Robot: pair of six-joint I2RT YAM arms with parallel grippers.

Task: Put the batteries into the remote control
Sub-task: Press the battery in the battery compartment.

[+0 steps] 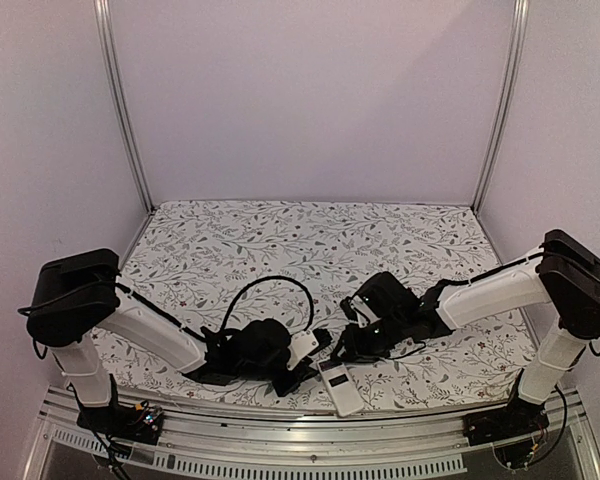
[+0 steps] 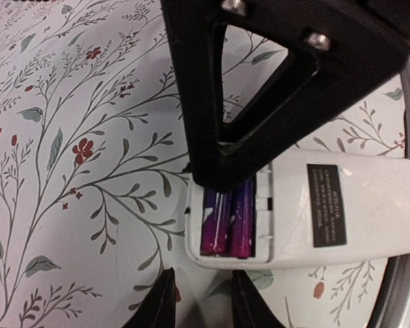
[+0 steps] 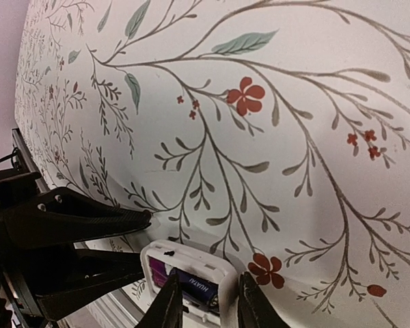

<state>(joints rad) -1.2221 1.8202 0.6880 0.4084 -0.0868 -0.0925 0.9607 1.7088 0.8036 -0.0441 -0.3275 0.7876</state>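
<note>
Remote control [image 1: 340,388] lies back-up on the floral cloth [image 2: 68,137] at the table's near edge, between the two arms. Its long axis runs roughly near-to-far. The compartment end points away from the aluminium rail [image 1: 280,425], towards the grippers.

Compartment is uncovered; no lid is visible in any view. Both batteries [image 2: 227,222] sit side by side in the slot, crosswise to the remote's long axis. Their far ends are hidden under a black finger [image 2: 212,123] of the right arm, so full seating cannot be confirmed.

Left gripper [image 2: 203,294]: fingers a little apart, bare cloth between them, holding nothing. It sits just off the compartment end of the remote, to one side of the long axis, and is not touching it.

Right gripper [image 3: 208,283]: fingers also a little apart, nothing clamped. It comes at the same end from the opposite side, fingertip directly over the slot. Contact with the cells cannot be told from these views.

Judgement: loading looks nearly done. What remains is probably pressing the cells flat and closing the slot. The right arm is nearer, already above the batteries, and any push should go straight down into the slot. The left is placed to brace the remote from the side against sliding sideways.
</note>
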